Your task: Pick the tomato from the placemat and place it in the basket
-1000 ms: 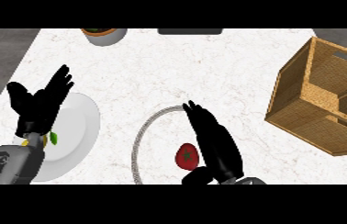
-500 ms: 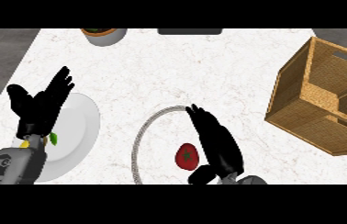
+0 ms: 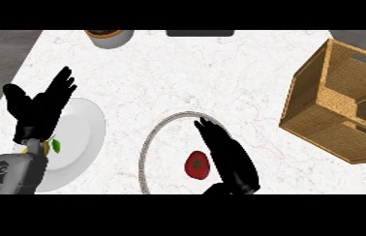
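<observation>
Low in the frame's centre, the tomato (image 3: 197, 164) lies on the placemat (image 3: 159, 130), likely light, smooth and soft, best cupped around its sides by the straight-fingered right hand (image 3: 227, 157) just beside it.

The tomato (image 3: 197, 164) is lying on the placemat (image 3: 154, 139), just left of the right hand (image 3: 229, 157). The basket (image 3: 330, 99) is sitting well to that hand's right, the plate (image 3: 82, 138) far to its left under the left hand (image 3: 39, 109).

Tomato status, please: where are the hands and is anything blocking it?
Right hand open, just right of tomato, not gripping. Tomato on placemat. Left hand open, resting over plate. Basket far right, path clear.
</observation>
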You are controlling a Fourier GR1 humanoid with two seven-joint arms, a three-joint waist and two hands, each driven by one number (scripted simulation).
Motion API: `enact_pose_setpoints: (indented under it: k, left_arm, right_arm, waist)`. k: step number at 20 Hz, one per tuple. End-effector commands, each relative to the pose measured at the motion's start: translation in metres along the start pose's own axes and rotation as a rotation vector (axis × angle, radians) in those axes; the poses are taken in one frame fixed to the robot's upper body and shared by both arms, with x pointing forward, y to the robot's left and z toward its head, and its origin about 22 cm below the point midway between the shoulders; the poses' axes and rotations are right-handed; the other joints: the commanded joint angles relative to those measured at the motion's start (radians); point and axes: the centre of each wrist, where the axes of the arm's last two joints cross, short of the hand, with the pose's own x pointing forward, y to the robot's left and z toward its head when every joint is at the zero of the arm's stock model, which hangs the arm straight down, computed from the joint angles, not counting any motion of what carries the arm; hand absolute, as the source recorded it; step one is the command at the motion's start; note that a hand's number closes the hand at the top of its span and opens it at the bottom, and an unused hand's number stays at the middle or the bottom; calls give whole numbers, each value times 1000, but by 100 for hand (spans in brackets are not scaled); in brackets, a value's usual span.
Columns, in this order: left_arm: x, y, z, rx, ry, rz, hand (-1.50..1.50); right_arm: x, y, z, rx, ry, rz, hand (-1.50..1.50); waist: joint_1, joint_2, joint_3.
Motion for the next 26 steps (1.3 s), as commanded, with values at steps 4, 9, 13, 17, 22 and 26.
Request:
enact_pose_setpoints:
  k: [4, 9, 13, 17, 22, 26]
  left_arm:
    - [-36, -13, 6, -8, -14, -4, 0]
    - [5, 24, -1, -7, 7, 6, 0]
    - [-9, 0, -9, 5, -1, 5, 0]
    - [-1, 3, -5, 8, -2, 2, 0]
    - [-23, 3, -2, 9, 1, -3, 0]
    - [-17, 16, 14, 4, -25, -7, 0]
  right_arm:
    - [-7, 21, -9, -5, -17, 27, -150]
    - [-2, 28, -13, -4, 62, 66, -150]
    - [-16, 51, -24, -4, 54, 107, -150]
    - [-17, 40, -22, 82, 34, 248, 150]
    - [-10, 58, -23, 48, 28, 223, 150]
    - [-13, 77, -26, 68, 13, 231, 150]
  waist:
    - [1, 1, 0]
    - [2, 0, 0]
    - [2, 1, 0]
    - [3, 0, 0]
    - [0, 0, 0]
    - [6, 0, 0]
